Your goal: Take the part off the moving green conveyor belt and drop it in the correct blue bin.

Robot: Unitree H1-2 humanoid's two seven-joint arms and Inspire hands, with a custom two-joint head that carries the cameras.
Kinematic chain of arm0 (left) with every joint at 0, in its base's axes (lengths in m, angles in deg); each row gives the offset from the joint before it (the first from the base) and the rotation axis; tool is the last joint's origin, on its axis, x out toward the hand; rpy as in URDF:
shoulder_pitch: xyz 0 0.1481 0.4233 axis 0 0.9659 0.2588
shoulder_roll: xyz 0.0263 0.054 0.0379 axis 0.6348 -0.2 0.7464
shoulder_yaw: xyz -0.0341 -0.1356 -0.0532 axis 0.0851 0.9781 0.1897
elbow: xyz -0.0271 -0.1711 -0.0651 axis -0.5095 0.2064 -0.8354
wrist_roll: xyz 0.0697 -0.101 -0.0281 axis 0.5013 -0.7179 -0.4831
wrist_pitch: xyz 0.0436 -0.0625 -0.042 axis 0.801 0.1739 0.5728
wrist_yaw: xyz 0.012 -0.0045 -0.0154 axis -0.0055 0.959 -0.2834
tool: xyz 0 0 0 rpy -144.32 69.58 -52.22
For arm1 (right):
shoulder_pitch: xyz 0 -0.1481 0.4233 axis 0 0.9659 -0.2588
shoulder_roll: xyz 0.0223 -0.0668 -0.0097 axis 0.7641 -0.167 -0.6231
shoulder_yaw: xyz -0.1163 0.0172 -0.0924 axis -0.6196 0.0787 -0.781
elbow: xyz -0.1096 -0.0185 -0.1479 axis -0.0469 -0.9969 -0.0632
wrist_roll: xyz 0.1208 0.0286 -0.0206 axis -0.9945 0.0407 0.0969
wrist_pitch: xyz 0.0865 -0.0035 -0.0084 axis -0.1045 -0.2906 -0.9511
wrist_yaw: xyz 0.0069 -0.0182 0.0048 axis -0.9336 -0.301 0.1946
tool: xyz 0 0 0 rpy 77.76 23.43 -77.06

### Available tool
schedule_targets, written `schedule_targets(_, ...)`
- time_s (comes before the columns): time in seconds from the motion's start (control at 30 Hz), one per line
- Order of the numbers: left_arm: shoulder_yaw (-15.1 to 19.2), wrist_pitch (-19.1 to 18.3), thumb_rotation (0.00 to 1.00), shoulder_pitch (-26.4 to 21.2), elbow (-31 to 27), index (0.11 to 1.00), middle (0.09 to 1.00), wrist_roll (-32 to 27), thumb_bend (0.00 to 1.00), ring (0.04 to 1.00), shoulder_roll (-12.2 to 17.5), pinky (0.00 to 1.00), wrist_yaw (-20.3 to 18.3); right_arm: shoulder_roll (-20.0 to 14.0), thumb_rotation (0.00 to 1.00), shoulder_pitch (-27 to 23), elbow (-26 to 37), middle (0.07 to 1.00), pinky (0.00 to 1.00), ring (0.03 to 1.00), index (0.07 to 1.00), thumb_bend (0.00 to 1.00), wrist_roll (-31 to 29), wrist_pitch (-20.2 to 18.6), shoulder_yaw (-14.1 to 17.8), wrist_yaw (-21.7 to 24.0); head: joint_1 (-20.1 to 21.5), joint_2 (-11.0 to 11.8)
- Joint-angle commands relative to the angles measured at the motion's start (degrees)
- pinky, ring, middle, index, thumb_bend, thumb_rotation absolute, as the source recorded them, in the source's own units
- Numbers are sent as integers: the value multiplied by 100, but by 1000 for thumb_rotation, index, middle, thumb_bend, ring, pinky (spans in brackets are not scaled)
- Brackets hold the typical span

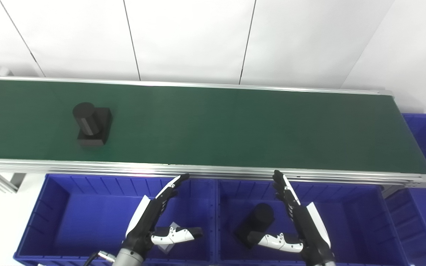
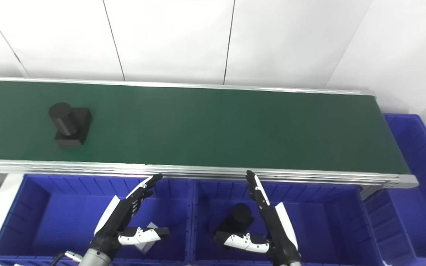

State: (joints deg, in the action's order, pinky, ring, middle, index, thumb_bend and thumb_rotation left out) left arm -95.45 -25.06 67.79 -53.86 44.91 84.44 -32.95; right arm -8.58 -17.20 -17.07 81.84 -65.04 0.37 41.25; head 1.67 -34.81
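- White panelled wall behind; a long green belt [image 1: 213, 125] in a silver frame runs left to right across the view, with blue bins along its near side and one more past its right end.
- The part [image 1: 91, 125], a black cylinder on a square block, stands on the belt well toward the left end, about midway across it.
- The left hand [image 1: 157, 218] hovers over the left bin [image 1: 61, 218], fingers straight and apart, thumb out, holding nothing.
- The right hand [image 1: 298, 218] hovers the same way over the middle bin [image 1: 350, 221], also spread and empty.
- The part lies up and to the left of both hands, well apart from either; the left hand is the nearer.
- A similar black piece [image 1: 255, 223] already sits in the middle bin; a small pale piece [image 1: 170, 238] sits in the left bin beneath the thumb.
- My guess: the middle bin is the one for this part, if the pieces match.
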Motion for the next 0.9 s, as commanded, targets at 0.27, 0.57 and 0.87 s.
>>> schedule_targets(0.27,-37,262,472,-189,13,934,980,-23,915,962,40,925,91,84,345,-77,-38,967,972,977,1000,961,-158,657,108,-104,26,-19)
schedule_targets(0.57,-13,308,467,-114,-58,941,983,-85,900,946,8,915,125,96,329,-45,-83,960,992,982,1000,942,-232,843,109,-75,136,-71)
schedule_targets(0.87,-10,351,475,-123,-33,945,977,-100,907,935,-39,899,158,94,344,-47,-25,966,970,970,1000,937,-194,861,105,-74,11,-39)
